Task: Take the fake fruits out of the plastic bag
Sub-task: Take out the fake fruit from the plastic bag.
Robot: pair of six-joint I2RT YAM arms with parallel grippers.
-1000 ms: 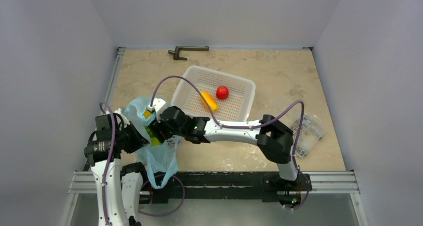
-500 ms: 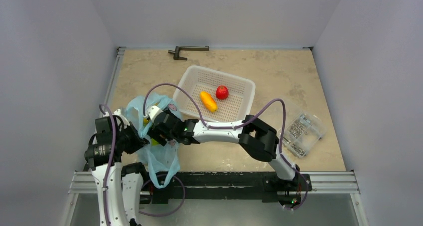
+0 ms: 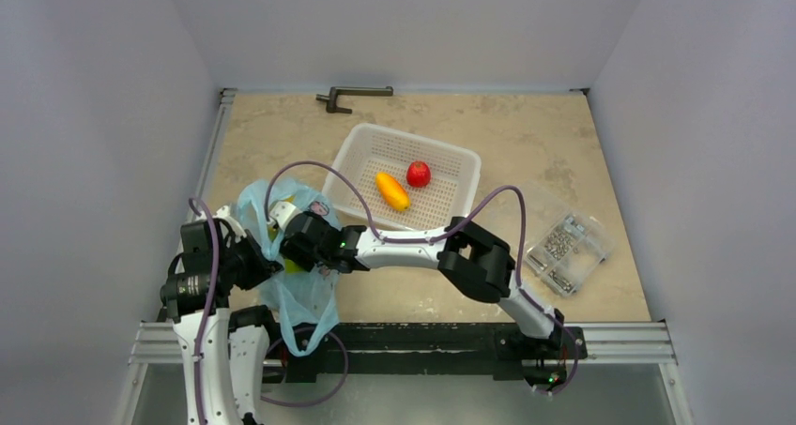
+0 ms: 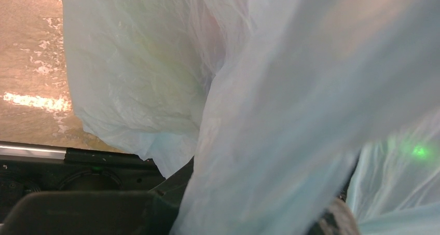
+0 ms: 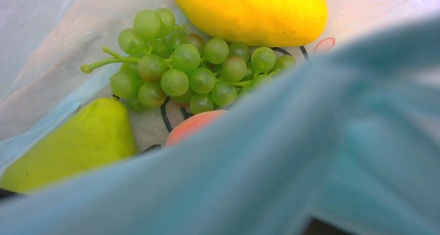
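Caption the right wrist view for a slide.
Inside the plastic bag: grape bunch, yellow fruit, green fruit, half-hidden peach.

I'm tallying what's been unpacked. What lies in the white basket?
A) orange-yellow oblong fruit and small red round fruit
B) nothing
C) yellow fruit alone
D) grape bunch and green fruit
A: the top view shows the orange-yellow fruit beside the small red fruit in the white basket; the grape bunch lies in the plastic bag.

A white perforated basket [image 3: 446,192] held a small red fruit [image 3: 419,174]. A clear box [image 3: 567,250] of metal parts lay to its right, and a dark handle [image 3: 361,93] lay far behind.
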